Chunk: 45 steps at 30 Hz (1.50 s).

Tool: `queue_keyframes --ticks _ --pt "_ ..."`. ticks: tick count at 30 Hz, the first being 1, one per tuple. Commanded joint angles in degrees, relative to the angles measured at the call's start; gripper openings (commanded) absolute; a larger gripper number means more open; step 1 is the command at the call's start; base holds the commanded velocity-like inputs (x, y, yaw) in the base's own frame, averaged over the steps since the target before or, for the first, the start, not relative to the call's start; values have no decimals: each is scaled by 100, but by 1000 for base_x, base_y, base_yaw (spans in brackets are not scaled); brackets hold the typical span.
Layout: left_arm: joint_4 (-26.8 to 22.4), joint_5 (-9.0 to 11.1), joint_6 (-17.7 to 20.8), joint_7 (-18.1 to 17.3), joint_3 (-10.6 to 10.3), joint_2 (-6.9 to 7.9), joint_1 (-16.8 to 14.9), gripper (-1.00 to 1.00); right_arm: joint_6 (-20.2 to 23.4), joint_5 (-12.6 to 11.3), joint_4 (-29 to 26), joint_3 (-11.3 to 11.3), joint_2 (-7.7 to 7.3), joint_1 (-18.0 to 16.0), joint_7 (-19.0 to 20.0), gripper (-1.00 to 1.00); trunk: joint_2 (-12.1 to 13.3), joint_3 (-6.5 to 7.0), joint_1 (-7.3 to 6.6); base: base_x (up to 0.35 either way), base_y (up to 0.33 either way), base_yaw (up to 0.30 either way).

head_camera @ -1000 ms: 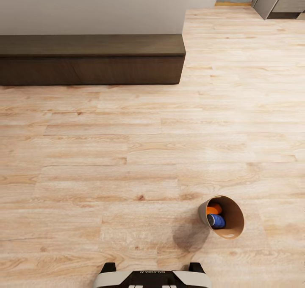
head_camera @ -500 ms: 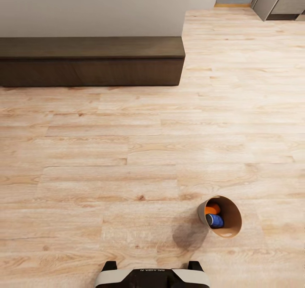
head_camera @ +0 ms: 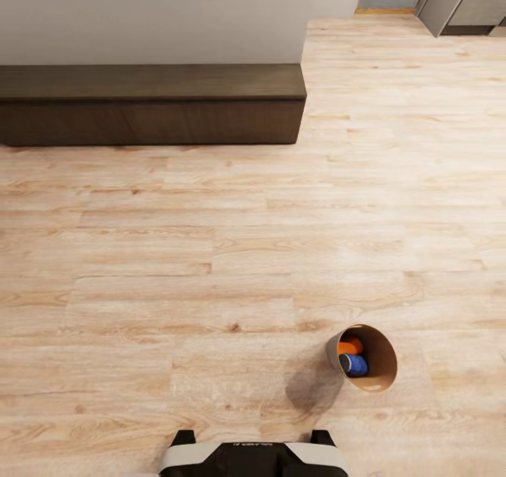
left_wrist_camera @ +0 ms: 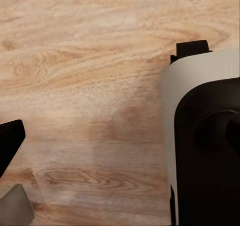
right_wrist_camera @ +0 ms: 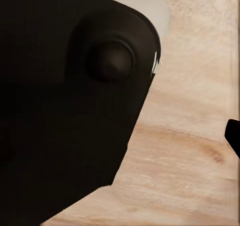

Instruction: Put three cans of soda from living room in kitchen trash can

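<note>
Backing camera; trash can [head_camera: 376, 386] holds cans [head_camera: 351, 356]; claw state hidden.

One marking, on my own base, and it can't be properly read.

At the bottom centre of my head view, my base [head_camera: 253, 458] carries a thin line of pale lettering on its dark top panel, upside down from where I look and too small to make out for certain. The soda cans [head_camera: 351, 356] in the bin at lower right show plain orange and blue, with no legible label.
</note>
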Motion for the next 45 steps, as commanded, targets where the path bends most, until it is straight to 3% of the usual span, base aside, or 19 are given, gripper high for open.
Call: queue_keyframes --ticks 1,5,6,10,11,13,22,45 --pt "5 3 -16 -5 -5 27 1 100 -10 -6 -7 0 -16 2 2 100 42 19 -23 0 0 0" --pt "17 5 -152 -188 -16 110 11 100 -44 -44 -12 -12 -206 17 7 100 202 90 -110 0 0 0" --pt "24 5 -203 -496 -20 138 25 100 -112 -64 11 -28 -377 28 9 100 242 108 -132 0 0 0" --pt "29 8 -240 -860 -21 233 74 100 -386 -86 32 -46 -559 70 10 100 402 180 -220 0 0 0" --pt "63 9 -254 -979 -22 332 96 100 -525 -100 38 -79 -647 182 10 100 443 198 -242 0 0 0" --pt "139 10 -260 -1036 -22 391 109 100 -616 -103 45 -180 -757 257 10 100 523 234 -286 0 0 0" --pt "219 17 -351 -1304 -22 433 148 100 -1355 -109 78 -317 -776 307 -5 100 884 422 -484 0 0 -44" --pt "225 49 -452 -1377 -14 438 253 100 -1482 -103 103 -328 -766 394 0 100 1806 1027 -989 0 0 -89"
